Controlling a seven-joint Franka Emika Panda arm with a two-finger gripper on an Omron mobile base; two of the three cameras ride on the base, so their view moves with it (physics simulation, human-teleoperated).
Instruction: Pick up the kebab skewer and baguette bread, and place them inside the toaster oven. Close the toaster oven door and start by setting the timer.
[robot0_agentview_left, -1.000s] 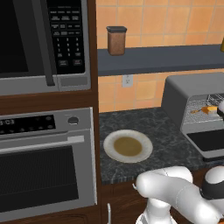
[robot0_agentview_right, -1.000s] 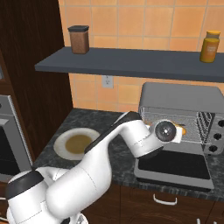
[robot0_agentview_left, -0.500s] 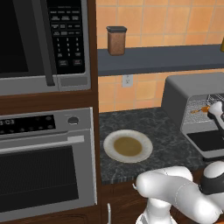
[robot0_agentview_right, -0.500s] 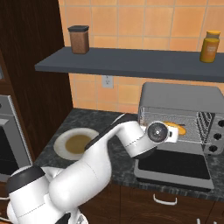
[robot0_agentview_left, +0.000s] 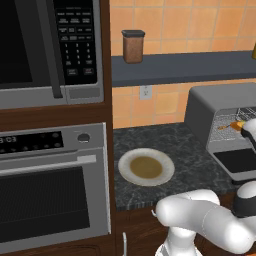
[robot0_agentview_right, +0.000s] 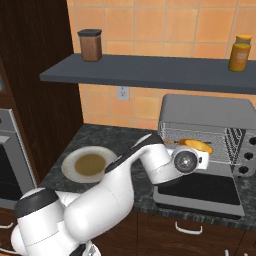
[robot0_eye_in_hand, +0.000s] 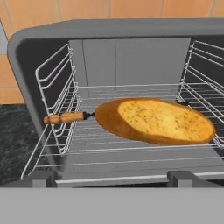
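The hand (robot0_agentview_right: 200, 159) is held wide and empty, just in front of the toaster oven (robot0_agentview_right: 205, 112); the toaster oven door (robot0_agentview_right: 197, 189) lies flat below it, to be lifted shut

Baguette bread (robot0_eye_in_hand: 157, 121) on wire rack (robot0_eye_in_hand: 131, 144) inside toaster oven (robot0_agentview_right: 205, 112), kebab skewer (robot0_eye_in_hand: 65, 117) left of it; door (robot0_agentview_right: 197, 189) down; plate (robot0_agentview_right: 90, 164) left on counter (robot0_agentview_left: 195, 160).

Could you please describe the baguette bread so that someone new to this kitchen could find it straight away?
Look on the dark counter for the grey toaster oven, standing with its door dropped open. On the wire rack inside lies the baguette bread, an oval golden slice with a darker crust, far broader than the thin kebab skewer beside it.
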